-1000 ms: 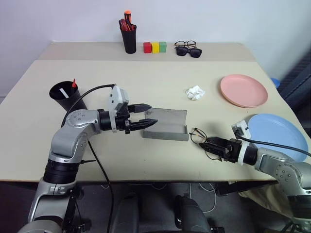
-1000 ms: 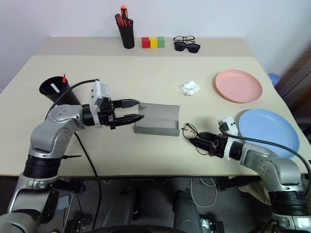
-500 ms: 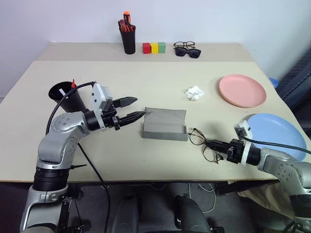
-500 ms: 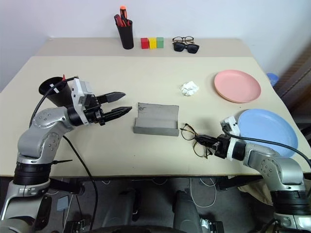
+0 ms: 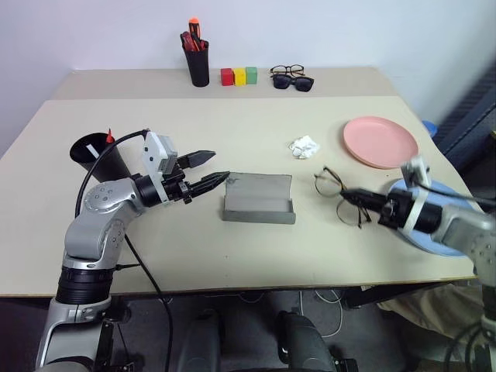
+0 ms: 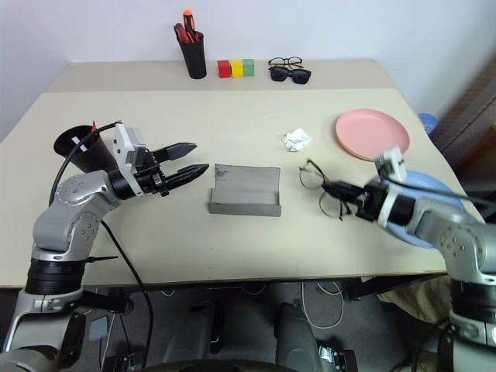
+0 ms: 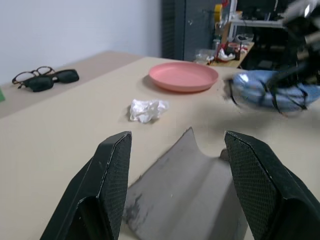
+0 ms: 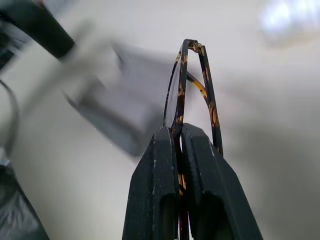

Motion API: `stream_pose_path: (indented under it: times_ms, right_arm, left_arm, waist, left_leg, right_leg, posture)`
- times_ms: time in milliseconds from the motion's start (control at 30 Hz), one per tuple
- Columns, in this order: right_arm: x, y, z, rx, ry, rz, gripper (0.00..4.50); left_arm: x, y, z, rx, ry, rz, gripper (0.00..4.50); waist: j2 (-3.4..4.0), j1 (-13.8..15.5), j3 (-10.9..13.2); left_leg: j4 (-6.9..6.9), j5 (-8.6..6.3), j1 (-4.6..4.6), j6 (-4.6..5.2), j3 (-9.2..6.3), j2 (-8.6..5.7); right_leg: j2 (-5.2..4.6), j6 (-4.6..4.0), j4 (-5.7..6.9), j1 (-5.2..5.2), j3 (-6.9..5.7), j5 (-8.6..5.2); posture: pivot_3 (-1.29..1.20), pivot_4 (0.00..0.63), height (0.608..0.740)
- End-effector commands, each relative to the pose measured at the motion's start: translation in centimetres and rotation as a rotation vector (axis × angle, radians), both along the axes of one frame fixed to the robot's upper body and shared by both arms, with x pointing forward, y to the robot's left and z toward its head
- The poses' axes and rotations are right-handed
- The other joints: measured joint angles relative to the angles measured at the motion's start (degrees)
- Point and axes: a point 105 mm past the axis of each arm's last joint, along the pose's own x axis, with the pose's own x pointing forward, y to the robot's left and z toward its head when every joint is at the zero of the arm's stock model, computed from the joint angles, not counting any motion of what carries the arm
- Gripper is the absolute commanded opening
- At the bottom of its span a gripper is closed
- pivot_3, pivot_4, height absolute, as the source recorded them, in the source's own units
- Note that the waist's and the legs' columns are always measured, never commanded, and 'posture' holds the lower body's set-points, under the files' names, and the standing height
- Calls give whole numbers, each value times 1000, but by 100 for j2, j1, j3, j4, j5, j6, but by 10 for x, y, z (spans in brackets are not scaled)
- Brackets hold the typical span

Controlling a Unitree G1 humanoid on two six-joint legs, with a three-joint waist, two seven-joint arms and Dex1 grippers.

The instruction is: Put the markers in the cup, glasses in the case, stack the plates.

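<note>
Thin-rimmed and light, the glasses [image 5: 342, 194] hung above the bench [image 5: 256, 240] right of the open case [image 5: 258, 198], clamped by the bridge in the right end effector [image 5: 373, 202], likely fragile and best held there, while the left end effector [image 5: 208, 169] stood apart beside the case.

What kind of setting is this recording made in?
Probably a lab or workshop, arranged as a test bench: a plain beige table against a bare wall, dark shelving with gear behind it, and loose cables on the floor under the table.
</note>
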Motion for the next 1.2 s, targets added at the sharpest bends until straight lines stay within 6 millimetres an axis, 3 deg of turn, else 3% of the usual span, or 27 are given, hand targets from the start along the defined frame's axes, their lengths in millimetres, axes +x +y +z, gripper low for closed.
stream_pose_path:
  times_ms: [33, 200, 367, 500, 667, 800, 1067, 1200]
  right_arm:
    - [5, 40, 28, 37, -99, 130, 33]
    - [20, 96, 26, 77, -155, 269, 33]
    - [29, 129, -10, 2, -138, 365, 33]
    - [32, 134, -29, -80, -136, 414, 33]
    - [36, 134, -34, -123, -149, 446, 33]
    - [40, 133, -35, -135, -157, 461, 33]
    - [47, 141, -16, -104, -187, 485, 33]
    - [49, 140, -26, -133, -177, 486, 33]
  left_arm:
    - [-5, 14, 8, -42, -34, 12, 3009]
    - [-28, 32, 1, -46, 17, -118, 3009]
    - [-48, 51, -24, 115, 49, -179, 3009]
    - [-54, 63, -28, 171, 45, -163, 3009]
    - [-61, 66, -30, 173, 44, -139, 3009]
    - [-66, 64, -33, 168, 39, -117, 3009]
    - [-68, 63, -32, 151, 36, -85, 3009]
    - [-68, 61, -32, 144, 29, -81, 3009]
  waist:
    - [0, -45, 0]
    - [0, -106, 1]
    - [4, -75, 3]
    - [5, -83, 3]
    - [8, -114, 6]
    - [9, -118, 6]
    - [12, -114, 7]
    - [11, -105, 7]
  left_leg:
    - [0, 0, 0, 0, 0, 1]
    - [-6, 0, -4, 0, -1, 2]
    - [-7, 0, -7, 0, 1, 2]
    - [-5, 0, -10, -3, 1, 2]
    - [-16, 0, -10, -3, 6, 5]
    - [-18, 0, -9, -3, 8, 7]
    - [-18, 0, -10, -5, 10, 8]
    - [-19, 0, -10, -5, 11, 8]
  right_leg:
    - [1, 0, 0, -1, 0, 0]
    - [3, 1, 0, -5, 0, -1]
    - [2, 0, 0, -8, 0, -1]
    - [0, -1, -2, -10, 0, -1]
    - [-1, -1, 4, -22, 0, 0]
    - [0, -1, 6, -25, 0, 0]
    - [0, -2, 6, -27, 0, 0]
    - [0, -2, 5, -27, 0, 0]
  posture:
    - [0, 150, 740]
    - [0, 150, 740]
    - [0, 150, 740]
    - [0, 150, 740]
    - [0, 150, 740]
    - [0, 150, 740]
    - [0, 150, 740]
    - [0, 150, 740]
